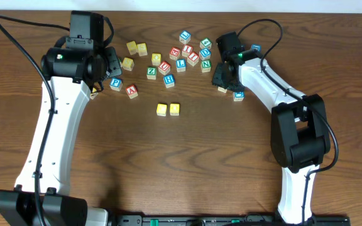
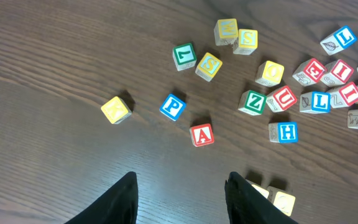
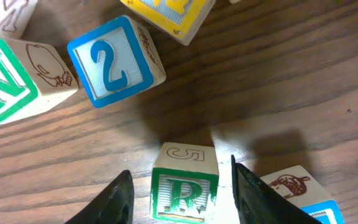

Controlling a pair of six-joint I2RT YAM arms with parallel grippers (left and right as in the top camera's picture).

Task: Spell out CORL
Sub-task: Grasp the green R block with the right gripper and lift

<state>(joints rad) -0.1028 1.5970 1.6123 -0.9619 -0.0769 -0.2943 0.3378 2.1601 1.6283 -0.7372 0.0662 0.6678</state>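
Two yellow-topped cubes [image 1: 162, 109] [image 1: 175, 108] sit side by side at mid-table. They also show in the left wrist view [image 2: 281, 200], partly behind a finger. The green-framed R cube [image 3: 184, 190] stands between the fingers of my right gripper [image 3: 180, 171], which is open with a gap on each side. In the overhead view my right gripper [image 1: 222, 78] covers that cube. The blue-framed L cube [image 1: 181, 64] [image 2: 319, 101] lies in the loose pile. My left gripper [image 2: 179, 186] is open and empty above bare wood, near the P cube [image 1: 115, 83].
Several loose letter cubes lie at the back centre, among them the blue H cube [image 1: 169, 80], the green N cube [image 1: 205, 65] and the red A cube [image 1: 131, 90]. A blue 2 cube [image 3: 114, 62] and an acorn cube [image 3: 297, 190] flank my right gripper.
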